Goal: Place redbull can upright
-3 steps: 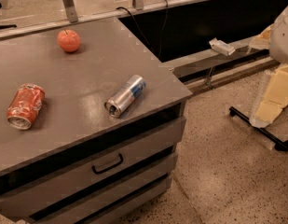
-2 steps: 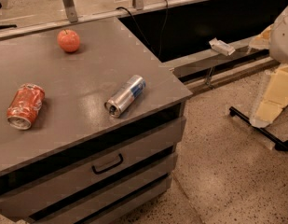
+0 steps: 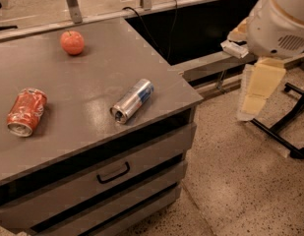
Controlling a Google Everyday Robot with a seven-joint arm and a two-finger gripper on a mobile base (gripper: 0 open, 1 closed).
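Note:
The redbull can [image 3: 133, 100], slim, silver and blue, lies on its side near the front right corner of the grey counter top [image 3: 87, 68], its open end towards the front left. My gripper [image 3: 255, 95] hangs off the white arm housing [image 3: 282, 18] at the right. It is over the floor, to the right of the counter and well apart from the can, with nothing in it.
A crushed red-orange soda can [image 3: 26, 111] lies on its side at the counter's left. A red round fruit [image 3: 72, 42] sits at the back. Drawers with a black handle [image 3: 113, 173] are below. A dark recess [image 3: 200, 28] and a black stand base [image 3: 284, 132] are at the right.
The arm and gripper have moved left, closer to the counter's right edge. The redbull can, soda can and fruit have not moved.

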